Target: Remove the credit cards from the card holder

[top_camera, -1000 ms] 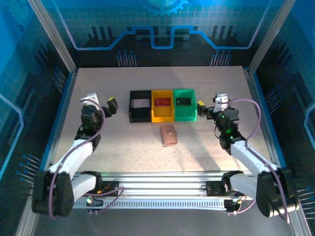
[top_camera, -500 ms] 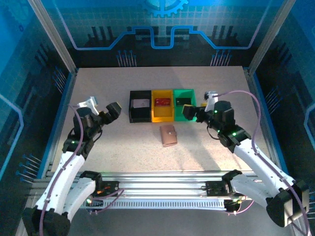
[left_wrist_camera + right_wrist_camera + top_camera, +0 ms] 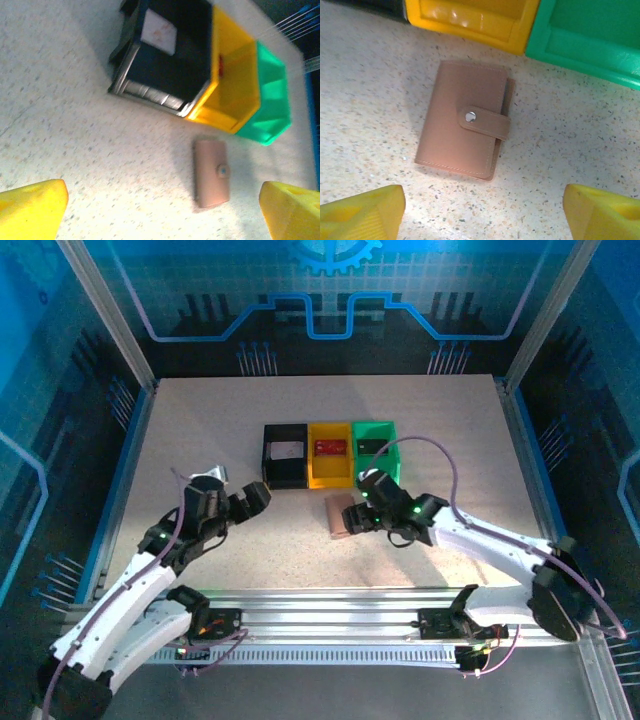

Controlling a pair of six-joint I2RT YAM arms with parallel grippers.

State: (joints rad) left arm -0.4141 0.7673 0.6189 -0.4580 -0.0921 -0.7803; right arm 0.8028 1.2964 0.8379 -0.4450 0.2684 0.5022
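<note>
The card holder (image 3: 462, 120) is a pinkish-tan wallet lying shut on the table, its snap tab fastened. It sits just in front of the bins (image 3: 337, 522) (image 3: 212, 172). My right gripper (image 3: 354, 516) (image 3: 484, 200) hangs open right above it, yellow fingers (image 3: 365, 210) apart and touching nothing. My left gripper (image 3: 256, 498) (image 3: 164, 200) is open too, left of the wallet and pointing toward it. Credit cards lie in the bins: a whitish one (image 3: 287, 450) (image 3: 159, 32), a red one (image 3: 329, 447) and a black one (image 3: 372, 447).
Three bins stand in a row behind the wallet: black (image 3: 268, 458), yellow (image 3: 330, 480) and green (image 3: 390, 435). Open speckled tabletop (image 3: 200, 430) lies to the left, right and near side. Metal frame posts (image 3: 135, 390) border the table.
Both arms have swung in from the sides toward the middle. The right gripper moved left and down over the card holder; the left one came forward and right. The wallet has stayed put.
</note>
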